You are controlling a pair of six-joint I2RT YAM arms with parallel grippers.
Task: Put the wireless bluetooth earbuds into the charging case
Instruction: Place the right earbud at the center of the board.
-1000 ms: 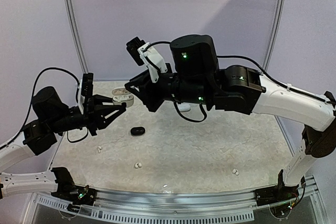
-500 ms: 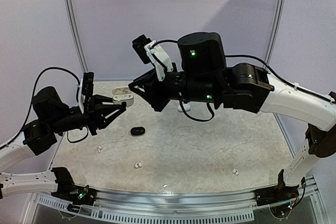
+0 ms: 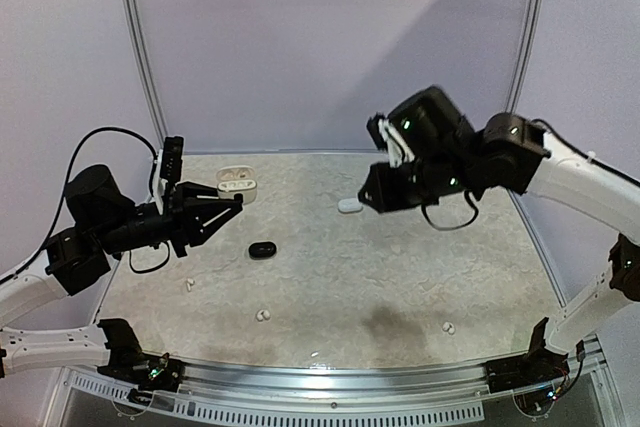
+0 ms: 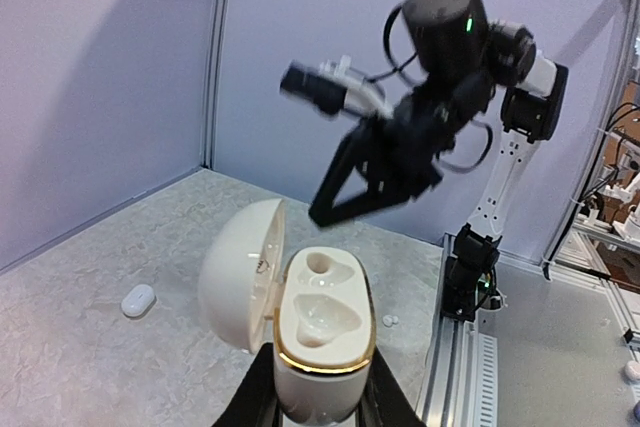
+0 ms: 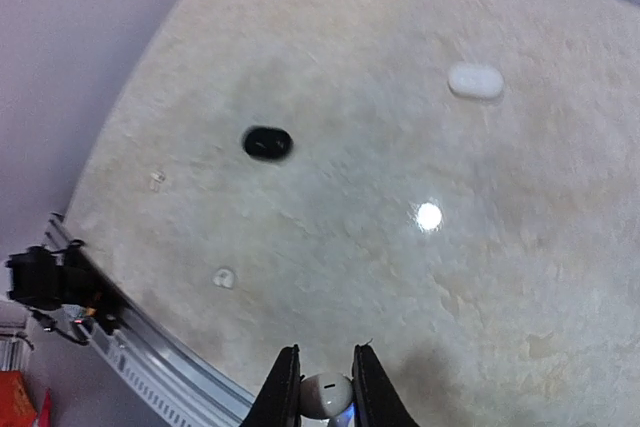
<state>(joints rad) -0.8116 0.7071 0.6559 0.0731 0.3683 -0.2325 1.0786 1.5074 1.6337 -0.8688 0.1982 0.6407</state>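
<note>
I have the left gripper (image 3: pixel 236 203) clamped narrow around the base of the glossy white, gold-rimmed charging case (image 4: pixel 322 332). Its lid is hinged open, and it is lifted off the mottled beige table (image 3: pixel 330 287), up and left of the black oval closed case (image 3: pixel 263 249). I judge it is raised and held about upright so its wells (image 4: pixel 320 277) face up.

The right gripper (image 5: pixel 325 365) is high and well to the right of the black case. It pinches one small white pebble-like earbud (image 5: pixel 325 395) between nearly closed fingers.

Only the left wrist view shows me that both wells are empty. Only the right wrist view shows the bud in the grip, which is blurred from overhead. The overhead view alone shows all the loose white buds (image 3: pixel 263 315) on the table on the near side of the black case. It also shows a small white closed case (image 3: pixel 350 205) beyond it to the right.
</note>
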